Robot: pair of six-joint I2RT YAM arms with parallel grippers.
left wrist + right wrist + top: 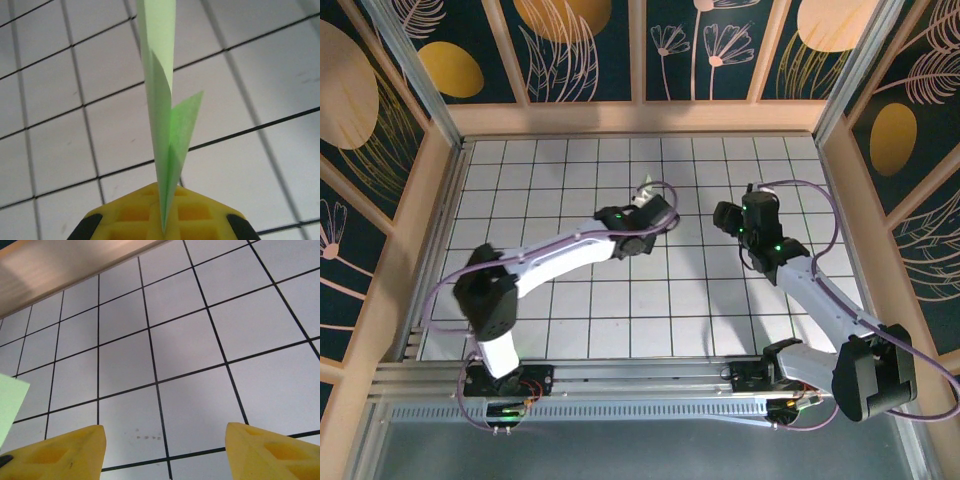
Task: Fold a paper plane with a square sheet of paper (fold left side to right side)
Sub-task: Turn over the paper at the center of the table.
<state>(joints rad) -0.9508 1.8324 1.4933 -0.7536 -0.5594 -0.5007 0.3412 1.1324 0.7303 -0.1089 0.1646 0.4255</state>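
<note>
My left jaws are clamped tight on the paper plane (161, 115), which sticks out edge-on from them, its creased layers fanning slightly, above the middle of the gridded bench (620, 310); my right jaws stand wide with nothing between the yellow fingers (60, 452); a pale green corner of the plane shows just to their left.

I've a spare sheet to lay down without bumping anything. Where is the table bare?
Bare: far left tiles between the left arm and the wooden wall; near middle tiles between it and the right arm. Crowded: mid-table, where the left gripper, shut on the paper plane, faces the open right gripper.
</note>
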